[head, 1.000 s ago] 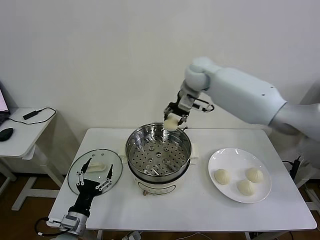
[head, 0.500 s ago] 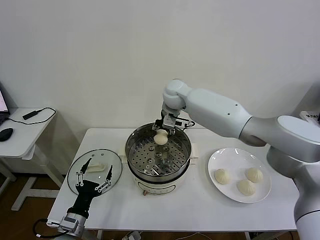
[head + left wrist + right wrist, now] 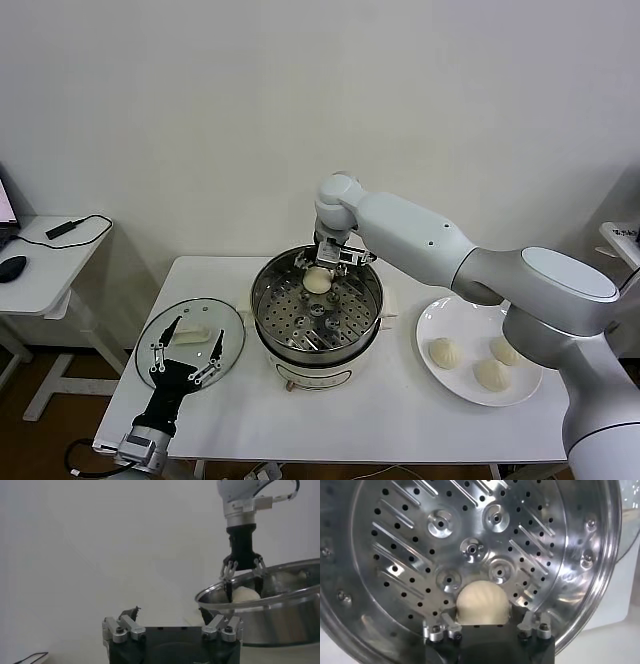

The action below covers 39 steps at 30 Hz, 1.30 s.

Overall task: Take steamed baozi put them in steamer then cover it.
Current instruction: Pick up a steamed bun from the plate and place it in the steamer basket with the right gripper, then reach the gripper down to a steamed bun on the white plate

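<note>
Placement of the first baozi (image 3: 317,281) nears its end: right gripper (image 3: 332,260), jaws spread, sits inside the steamer (image 3: 316,352) near its back rim, and should next lift clear for the three on the plate (image 3: 462,314) at the desk's right edge, while the left gripper (image 3: 186,349), jaws spread, waits over the lid (image 3: 228,326) at the left edge.

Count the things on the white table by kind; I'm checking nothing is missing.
Small round cream-white steamed baozi: 4
Shiny round stainless-steel steamer: 1
Flat white plate: 1
Round clear glass lid: 1
Total: 7

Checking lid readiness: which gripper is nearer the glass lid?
Left. The left gripper hovers right over the glass lid; the right gripper is across the table inside the steamer, astride a baozi.
</note>
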Each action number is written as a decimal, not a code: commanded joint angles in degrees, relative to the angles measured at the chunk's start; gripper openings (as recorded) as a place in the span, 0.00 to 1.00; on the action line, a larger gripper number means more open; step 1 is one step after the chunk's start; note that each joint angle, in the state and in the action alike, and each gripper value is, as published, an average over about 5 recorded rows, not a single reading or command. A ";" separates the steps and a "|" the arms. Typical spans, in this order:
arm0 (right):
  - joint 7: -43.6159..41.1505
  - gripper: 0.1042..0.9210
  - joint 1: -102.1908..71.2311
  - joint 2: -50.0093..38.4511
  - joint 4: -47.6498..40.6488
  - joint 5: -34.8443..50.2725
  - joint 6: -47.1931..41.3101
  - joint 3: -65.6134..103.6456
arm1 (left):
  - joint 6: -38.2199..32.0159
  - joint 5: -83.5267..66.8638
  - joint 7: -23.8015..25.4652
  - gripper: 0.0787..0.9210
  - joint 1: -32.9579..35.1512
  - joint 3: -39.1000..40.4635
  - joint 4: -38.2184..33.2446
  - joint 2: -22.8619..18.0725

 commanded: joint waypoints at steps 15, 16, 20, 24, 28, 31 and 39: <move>-5.82 0.88 23.91 -32.12 17.22 49.66 -33.79 -19.89 | 1.66 1.60 -0.91 0.88 -0.47 1.22 -0.68 0.31; -5.24 0.88 24.41 -34.02 17.21 51.01 -35.19 -21.71 | 1.74 1.66 -0.94 0.88 -0.49 1.32 -0.77 0.30; -3.61 0.88 23.05 -40.40 17.97 54.32 -39.32 -27.50 | 1.86 1.66 -1.02 0.88 -0.43 1.51 -1.17 0.30; -1.28 0.88 18.67 -43.89 18.48 54.26 -41.26 -29.74 | 1.78 1.65 -1.06 0.88 -0.38 1.37 -1.28 0.28; 0.96 0.88 12.64 -45.26 19.12 52.90 -42.59 -29.30 | 1.79 1.65 -1.12 0.88 -0.43 1.30 -1.07 0.13; 2.14 0.88 7.84 -45.23 18.88 50.91 -42.88 -27.55 | 1.76 1.65 -1.13 0.88 -0.46 1.31 -0.85 0.07; 5.92 0.88 -1.49 -43.34 16.50 46.81 -42.82 -21.23 | 1.75 1.90 -1.41 0.88 -0.16 1.19 -0.60 0.28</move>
